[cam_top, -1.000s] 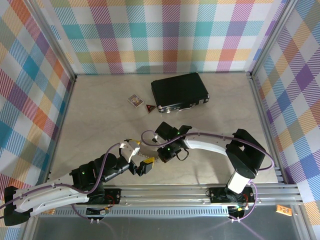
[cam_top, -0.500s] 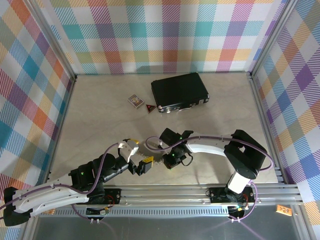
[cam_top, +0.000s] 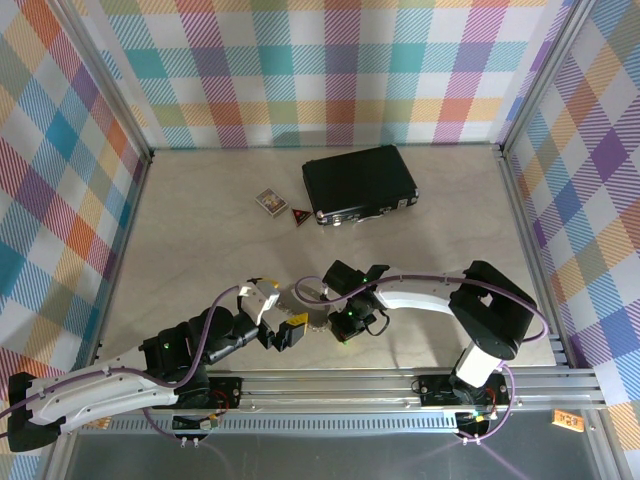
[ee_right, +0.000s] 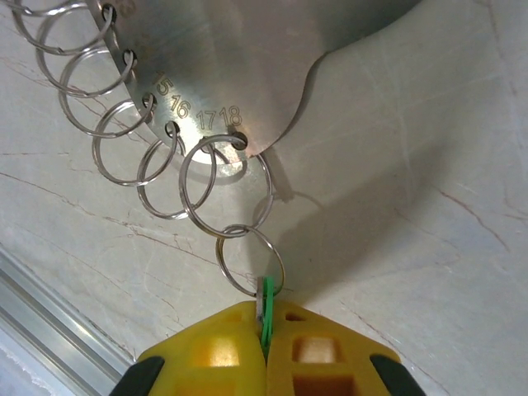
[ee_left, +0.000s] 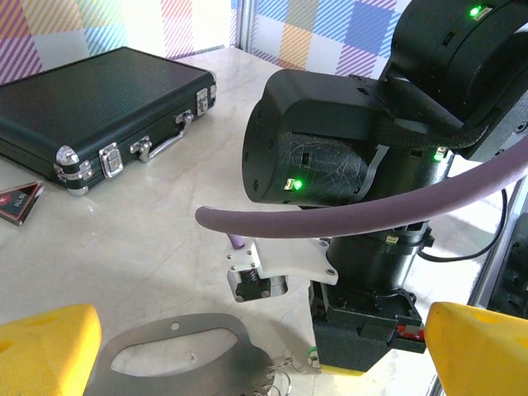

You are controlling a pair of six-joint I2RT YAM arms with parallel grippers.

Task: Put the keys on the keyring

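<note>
From above, the keyring (cam_top: 306,296) was seen lying near the tabletop's (cam_top: 200,220) near edge, between the left fingers (cam_top: 296,321) and right fingers (cam_top: 338,320). At the left wrist, the left fingers were spread wide, empty, flanking the keyring. At the right wrist, the right fingers were shut on the key (ee_right: 265,307), its tip at the end ring (ee_right: 218,256).

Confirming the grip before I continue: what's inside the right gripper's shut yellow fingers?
The right gripper pinches a thin silvery, green-headed key, its tip at a small wire ring. Most of the key is covered by the fingers.
</note>
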